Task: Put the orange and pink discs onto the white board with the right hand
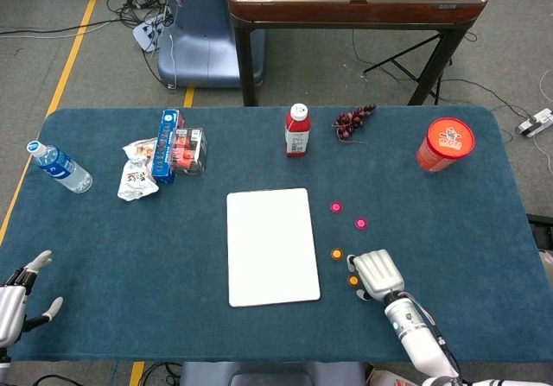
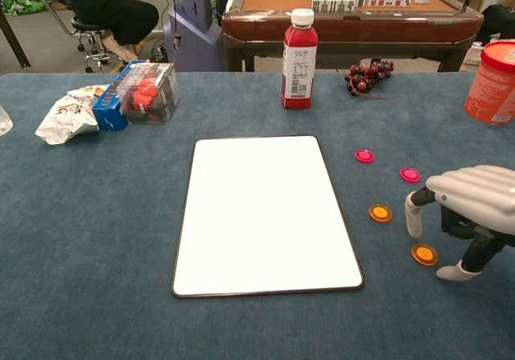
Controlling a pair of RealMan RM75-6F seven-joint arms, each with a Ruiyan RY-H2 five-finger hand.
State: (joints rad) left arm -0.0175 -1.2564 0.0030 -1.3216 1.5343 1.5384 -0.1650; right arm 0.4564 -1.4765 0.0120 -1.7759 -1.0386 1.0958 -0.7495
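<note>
Right hand (image 2: pixel 471 215) over near orange disc (image 2: pixel 424 254)

Your right hand (image 2: pixel 471 215) hangs palm-down just above the table at the near right, fingers arched downward and apart, holding nothing. Your left hand (image 1: pixel 15 295) (only partly visible) sits at the near-left edge, fingers spread.

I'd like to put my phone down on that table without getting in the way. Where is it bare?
Bare cloth lies between the snack pile and the white board, and right of the right hand. It is crowded between board and hand, where the orange discs and pink discs lie.
</note>
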